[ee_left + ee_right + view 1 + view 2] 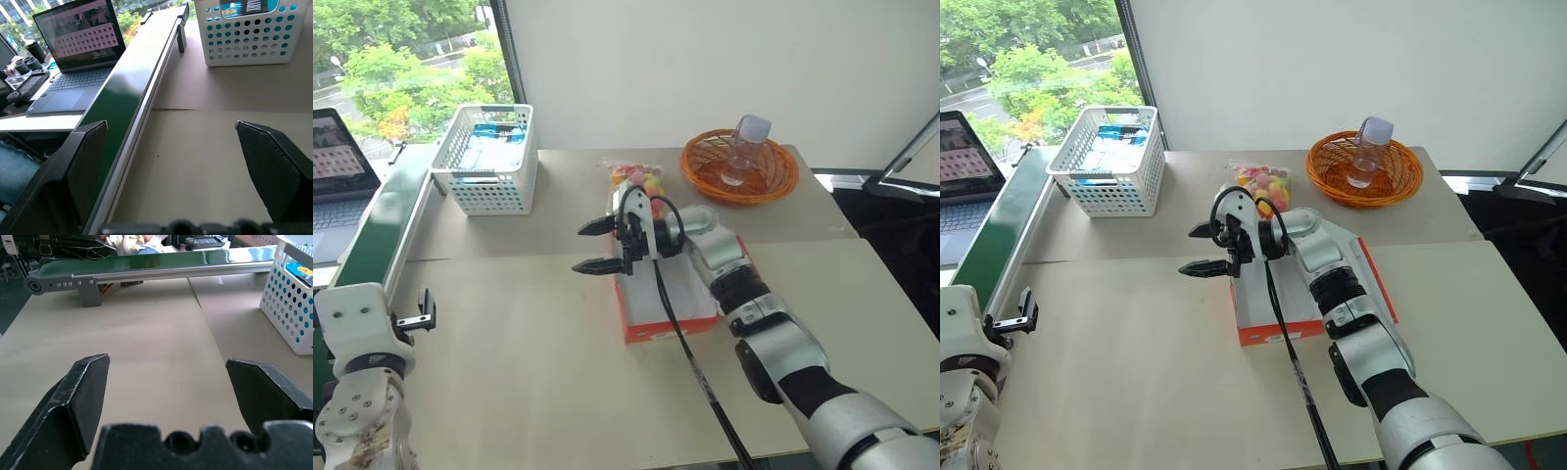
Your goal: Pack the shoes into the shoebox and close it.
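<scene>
The shoebox [658, 332] lies in the middle of the table, orange-red outside and white inside, and my right forearm covers much of it. The shoes are hidden or out of view. My right gripper [581, 248] hangs just past the box's left edge, pointing left over bare table, open with nothing between its fingers. My left gripper [170, 125] stays raised at the table's near left edge beside the green rail, open wide and empty.
A white mesh basket [490, 162] stands at the back left. A bag of colourful candies [641, 179] lies behind the box. An orange wicker basket [773, 181] holding a clear bottle [746, 147] is back right. A green rail [377, 230] and a laptop [337, 166] line the left side.
</scene>
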### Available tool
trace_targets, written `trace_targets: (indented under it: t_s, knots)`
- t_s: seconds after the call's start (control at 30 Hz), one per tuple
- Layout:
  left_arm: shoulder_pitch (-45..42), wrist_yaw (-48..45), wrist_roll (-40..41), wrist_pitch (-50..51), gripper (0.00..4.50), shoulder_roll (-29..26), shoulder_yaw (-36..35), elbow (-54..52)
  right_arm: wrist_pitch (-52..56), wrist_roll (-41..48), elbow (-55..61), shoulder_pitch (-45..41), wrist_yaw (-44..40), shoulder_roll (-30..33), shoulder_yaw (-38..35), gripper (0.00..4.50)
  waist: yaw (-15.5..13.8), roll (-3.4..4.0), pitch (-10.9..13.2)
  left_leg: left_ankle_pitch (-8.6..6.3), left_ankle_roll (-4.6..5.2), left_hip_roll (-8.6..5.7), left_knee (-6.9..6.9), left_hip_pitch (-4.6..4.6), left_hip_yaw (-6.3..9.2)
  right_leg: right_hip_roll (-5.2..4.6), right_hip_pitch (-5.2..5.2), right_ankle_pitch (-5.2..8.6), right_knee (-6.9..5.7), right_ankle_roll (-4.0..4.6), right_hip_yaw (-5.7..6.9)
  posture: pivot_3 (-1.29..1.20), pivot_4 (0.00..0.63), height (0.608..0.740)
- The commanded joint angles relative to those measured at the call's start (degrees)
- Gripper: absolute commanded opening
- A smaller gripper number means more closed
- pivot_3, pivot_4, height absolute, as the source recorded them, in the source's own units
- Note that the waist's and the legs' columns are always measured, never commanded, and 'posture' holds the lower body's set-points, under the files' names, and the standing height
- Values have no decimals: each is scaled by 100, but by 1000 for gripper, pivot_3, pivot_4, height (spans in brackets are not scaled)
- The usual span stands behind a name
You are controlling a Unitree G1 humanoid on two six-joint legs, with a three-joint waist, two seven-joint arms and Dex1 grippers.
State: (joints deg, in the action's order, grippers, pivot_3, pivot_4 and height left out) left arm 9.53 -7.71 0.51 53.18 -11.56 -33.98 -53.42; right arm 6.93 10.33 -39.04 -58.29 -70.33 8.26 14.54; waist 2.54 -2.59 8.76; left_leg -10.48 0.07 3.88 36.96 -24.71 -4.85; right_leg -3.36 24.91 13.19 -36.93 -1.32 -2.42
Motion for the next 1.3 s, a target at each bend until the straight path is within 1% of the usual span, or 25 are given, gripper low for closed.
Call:
trace_targets:
  t_s: [0.03,0.23,0.37,0.53,0.6,0.7,0.87,0.93,1.03,1.13,1.3]
  knots:
    - [-45,3,111,-151,4500,-10,-68,42,-47,47,87,-100,131,12,-213,4467,1,0,0,0,0,0,0,0,0,0,0,0,0,0,0,0,150,740]
    - [-206,-120,433,-537,4500,-102,-223,394,117,71,141,-3,516,-30,-387,4467,0,0,0,-3,-6,0,0,0,0,-1,1,0,-2,1,0,0,150,740]
    - [-358,-240,674,-836,4500,-295,-369,662,56,-30,-58,-41,914,-12,-514,4467,3,0,0,-1,-4,0,-1,-1,-1,-1,4,-1,-3,1,-1,0,150,740]
    - [-738,-321,882,-1126,4500,-602,-323,1084,-39,-94,8,44,1321,54,-639,4467,0,0,0,-1,-5,0,-1,-1,-2,-2,5,-1,-3,2,-1,0,150,740]
    - [-868,-345,937,-1220,4500,-728,-318,1304,-140,-128,16,54,1501,40,-665,4467,-2,0,0,1,-3,0,-2,-2,-2,-2,5,-1,-4,2,0,0,150,740]
    - [-1064,-420,1089,-1411,4500,-919,-451,1794,-340,-160,-156,-53,2010,-87,-804,4467,7,0,0,2,-1,0,-2,-2,-3,-2,7,-1,-5,2,-1,0,150,740]
    - [-1290,-464,1331,-1553,4500,-1226,-726,2461,-663,-210,-420,-245,2413,-283,-901,4467,29,0,0,4,1,2,-5,-3,-5,-2,10,-2,-6,2,-2,0,150,740]
    - [-1444,-485,1364,-1537,4500,-1511,-872,2876,-801,-253,-538,-332,2403,-332,-884,4467,23,0,0,5,3,4,-7,-3,-5,1,13,-2,-7,3,-2,0,150,740]
    - [-1634,-539,1461,-1639,4500,-1820,-953,3344,-827,-201,-720,-473,2150,-371,-880,4467,19,-1,1,7,-2,3,-9,-4,-4,0,15,-2,-9,4,1,0,150,740]
    - [-1840,-758,1402,-1992,4500,-2265,-842,4117,-722,-122,-779,-627,1874,-465,-853,4467,19,-1,1,6,-4,2,-9,-4,-6,-3,14,-2,-7,3,3,0,150,740]
    - [-2080,-972,1363,-2571,4500,-2799,-830,5373,-513,-157,-568,-660,1606,-521,-776,4467,15,-1,2,7,-12,4,-19,-4,-6,-3,19,-2,-9,6,6,0,150,740]
